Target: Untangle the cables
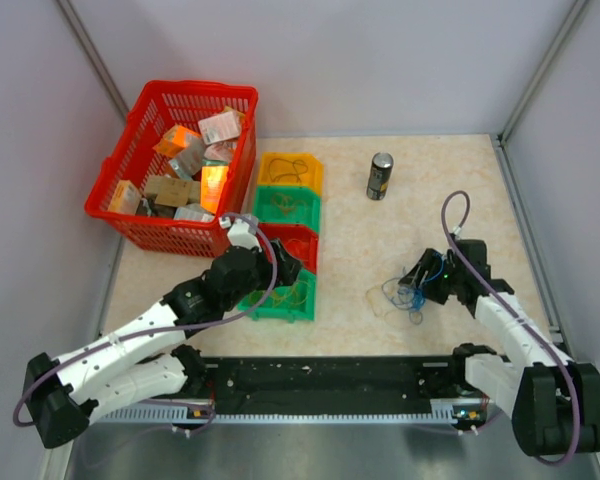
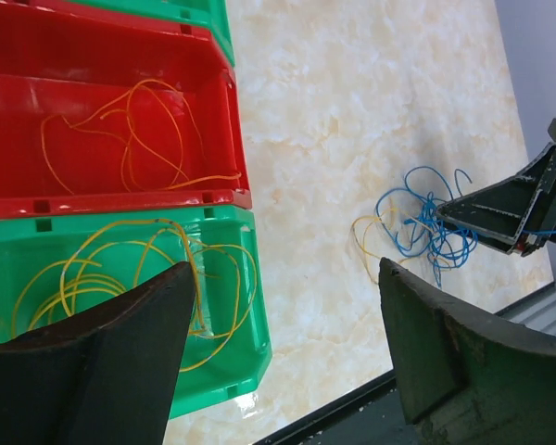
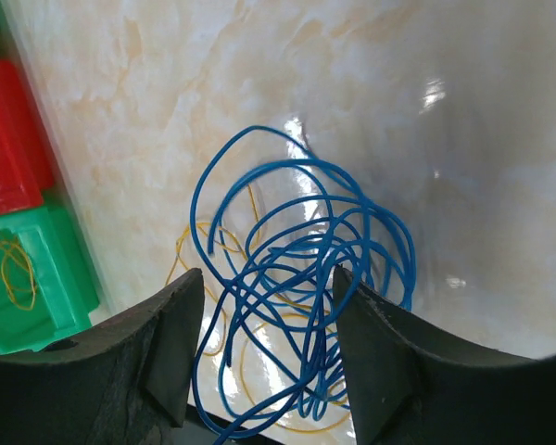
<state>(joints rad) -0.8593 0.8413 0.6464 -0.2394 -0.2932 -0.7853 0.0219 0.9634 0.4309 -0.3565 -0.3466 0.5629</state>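
A tangle of blue cables (image 3: 306,269) lies on the table over a thin yellow cable (image 3: 181,248). My right gripper (image 3: 267,273) is open, one finger on each side of the blue loops, which are not pinched. From above, the right gripper (image 1: 417,283) sits over the blue cables (image 1: 400,297). My left gripper (image 2: 287,269) is open and empty, above the right edge of the near green bin (image 2: 250,315), which holds yellow cables (image 2: 83,269). An orange cable (image 2: 130,139) lies in the red bin (image 2: 120,199). The left gripper (image 1: 285,268) hovers over the bin column.
Several small bins run in a column: yellow (image 1: 290,160), green (image 1: 312,205), red (image 1: 312,245), green (image 1: 280,316). A red basket (image 1: 150,110) of boxes stands at the back left. A dark can (image 1: 380,176) stands upright at the back. Walls enclose the table.
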